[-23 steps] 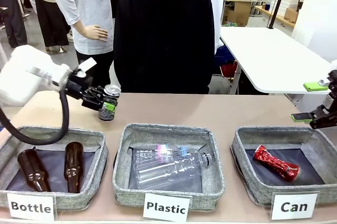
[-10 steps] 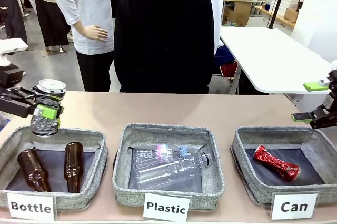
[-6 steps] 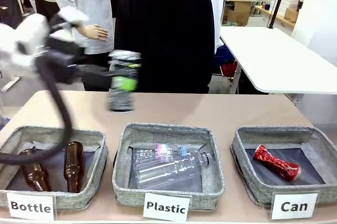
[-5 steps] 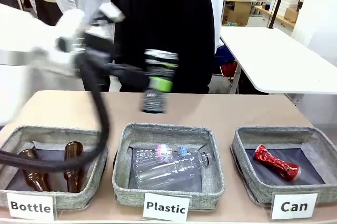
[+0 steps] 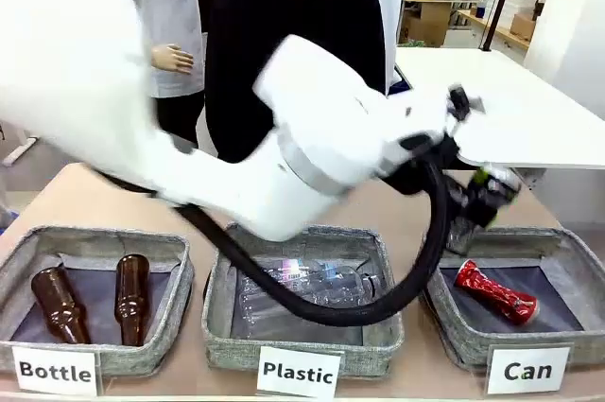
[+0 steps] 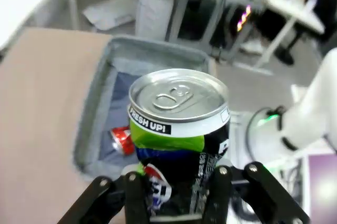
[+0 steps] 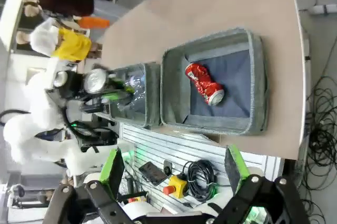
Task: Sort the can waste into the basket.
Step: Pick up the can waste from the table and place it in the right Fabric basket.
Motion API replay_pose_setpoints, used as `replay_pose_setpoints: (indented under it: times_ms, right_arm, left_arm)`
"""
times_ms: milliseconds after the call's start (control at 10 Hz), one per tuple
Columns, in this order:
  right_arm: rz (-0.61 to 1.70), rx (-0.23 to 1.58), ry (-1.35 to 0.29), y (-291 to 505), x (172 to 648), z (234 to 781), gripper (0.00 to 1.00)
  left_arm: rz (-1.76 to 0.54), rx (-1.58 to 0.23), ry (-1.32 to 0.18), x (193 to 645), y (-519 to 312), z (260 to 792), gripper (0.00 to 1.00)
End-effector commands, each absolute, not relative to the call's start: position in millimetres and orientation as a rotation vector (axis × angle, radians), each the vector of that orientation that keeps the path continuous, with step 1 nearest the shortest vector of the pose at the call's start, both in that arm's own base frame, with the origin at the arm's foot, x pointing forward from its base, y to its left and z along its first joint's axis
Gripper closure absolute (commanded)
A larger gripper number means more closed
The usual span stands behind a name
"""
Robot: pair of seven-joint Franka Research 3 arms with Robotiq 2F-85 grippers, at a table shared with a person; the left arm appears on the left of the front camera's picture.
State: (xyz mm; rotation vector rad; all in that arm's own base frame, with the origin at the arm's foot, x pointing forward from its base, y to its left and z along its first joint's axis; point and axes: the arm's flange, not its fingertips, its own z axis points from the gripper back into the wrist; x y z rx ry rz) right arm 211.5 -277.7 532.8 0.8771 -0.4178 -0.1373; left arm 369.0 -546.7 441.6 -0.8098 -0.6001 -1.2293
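Reaching across the tabletop, my left gripper (image 5: pixel 477 201) clamped the dark can (image 6: pixel 176 129) above the left rim of the Can basket (image 5: pixel 444 331). The red can (image 5: pixel 495 291) lay on that basket's dark floor. My right gripper (image 7: pixel 171 171) hung spread wide, holding nothing.

Left hand (image 5: pixel 480 196) with dark can (image 5: pixel 470 216) over Can basket (image 5: pixel 444 326)

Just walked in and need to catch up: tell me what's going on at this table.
The left gripper is shut on the dark crushed can, carrying it across the table to the near edge of the Can basket. The red crushed can already lies in that basket. The right gripper is open, holding nothing.
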Motion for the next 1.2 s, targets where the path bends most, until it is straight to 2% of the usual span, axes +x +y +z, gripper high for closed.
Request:
replay_pose_setpoints:
  times_ms: [0,300,800,900,1000,1100]
  right_arm:
    - [-0.103,0.870,-0.369,-257.2,224.2,541.3,0.00]
    - [-0.103,0.870,-0.369,-257.2,224.2,541.3,0.00]
    - [-0.103,0.870,-0.369,-257.2,224.2,541.3,0.00]
    - [-0.103,0.870,-0.369,-257.2,224.2,541.3,0.00]
    - [-0.103,0.870,-0.369,-257.2,224.2,541.3,0.00]
    - [-0.103,0.870,-0.369,-257.2,224.2,541.3,0.00]
  left_arm:
    - [-1.302,-0.753,-0.487,433.6,-634.4,469.5,0.65]
    - [-1.350,-0.718,-0.411,441.6,-679.6,448.8,0.65]
    - [-1.379,-0.687,-0.372,432.3,-685.3,439.6,0.65]
    - [-1.388,-0.693,-0.367,430.6,-684.4,439.5,0.06]
    - [-1.391,-0.690,-0.371,430.4,-683.4,440.0,0.06]
    - [-1.391,-0.696,-0.368,429.5,-682.0,440.8,0.00]
